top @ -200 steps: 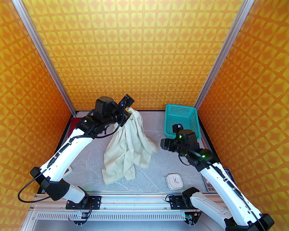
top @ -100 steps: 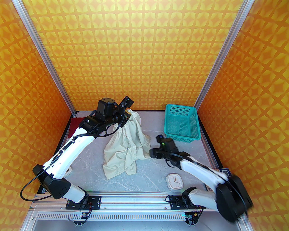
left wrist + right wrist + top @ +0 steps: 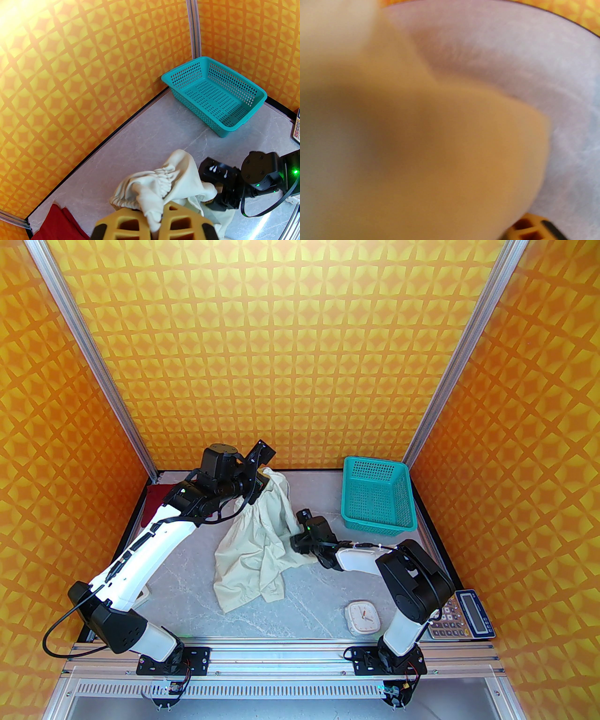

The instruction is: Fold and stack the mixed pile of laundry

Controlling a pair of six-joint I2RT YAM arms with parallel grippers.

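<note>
Well, shorts (image 3: pixel 253 549) unfolded: my left gripper (image 3: pixel 153 222) pinches their waistband up; right gripper (image 3: pixel 297 541) meets the cloth, grip too blurred to tell.

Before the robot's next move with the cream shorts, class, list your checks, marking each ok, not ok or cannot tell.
1. Hold of left gripper on the shorts, at the waistband: ok.
2. Hold of right gripper on the shorts' side edge: cannot tell, wrist view blurred.
3. Are the shorts spread flat: not ok, legs bunched on the table.
4. Is the maroon shirt apart from the shorts: ok.
5. Is the basket apart from the shorts: ok.
</note>
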